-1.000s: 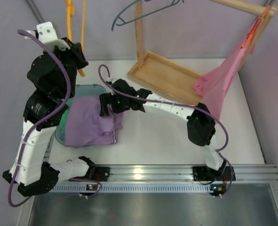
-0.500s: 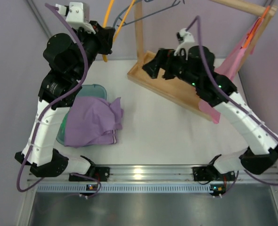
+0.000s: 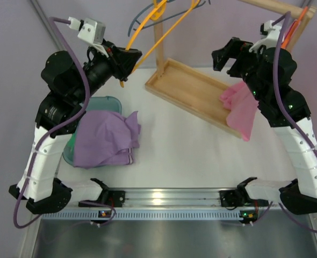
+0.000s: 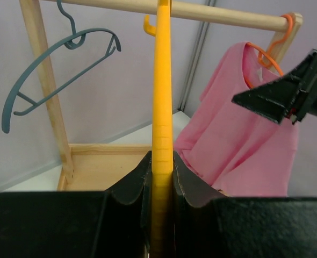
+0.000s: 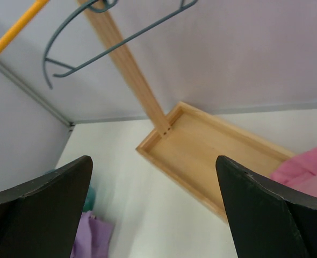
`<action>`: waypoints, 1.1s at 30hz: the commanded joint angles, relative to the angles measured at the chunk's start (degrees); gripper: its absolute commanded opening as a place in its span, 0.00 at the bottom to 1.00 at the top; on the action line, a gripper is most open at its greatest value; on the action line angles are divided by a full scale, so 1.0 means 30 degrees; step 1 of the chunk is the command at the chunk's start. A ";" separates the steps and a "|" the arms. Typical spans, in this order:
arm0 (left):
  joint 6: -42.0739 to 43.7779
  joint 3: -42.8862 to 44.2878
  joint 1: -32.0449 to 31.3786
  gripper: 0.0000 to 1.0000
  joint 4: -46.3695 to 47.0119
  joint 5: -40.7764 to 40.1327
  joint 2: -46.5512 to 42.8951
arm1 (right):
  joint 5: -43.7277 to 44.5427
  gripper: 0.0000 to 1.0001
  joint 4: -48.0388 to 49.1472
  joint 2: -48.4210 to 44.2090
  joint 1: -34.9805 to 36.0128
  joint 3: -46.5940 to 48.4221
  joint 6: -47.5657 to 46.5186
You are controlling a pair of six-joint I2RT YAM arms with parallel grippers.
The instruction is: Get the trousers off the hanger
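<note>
The white desk carries a wooden rack along its far side. The left arm rears up on the left and the right arm on the right, both raised toward the rack. The trousers lie crumpled on the desk at the near left, off the hanger and well apart from it, their far edge draped over a teal basin. A pink garment hangs at the rack's right end. The left jaws pinch the bare yellow hanger, its hook up by the top rail. A grey-blue hanger hangs behind it. The right jaws are spread wide, holding nothing.
</note>
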 commanded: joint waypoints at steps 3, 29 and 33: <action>0.0153 -0.1812 0.0005 0.00 -0.0272 0.0421 -0.1961 | 0.1276 0.99 -0.0449 -0.0299 -0.1800 0.0707 -0.0729; 0.1735 0.7646 0.0063 0.00 0.3591 0.0653 0.9843 | -0.3851 0.99 0.1514 0.0315 -0.2682 -0.0288 -0.2779; 0.1559 0.8436 0.0063 0.00 0.4034 0.0711 1.0897 | -0.4057 0.99 0.1806 0.0609 -0.2653 -0.0464 -0.2546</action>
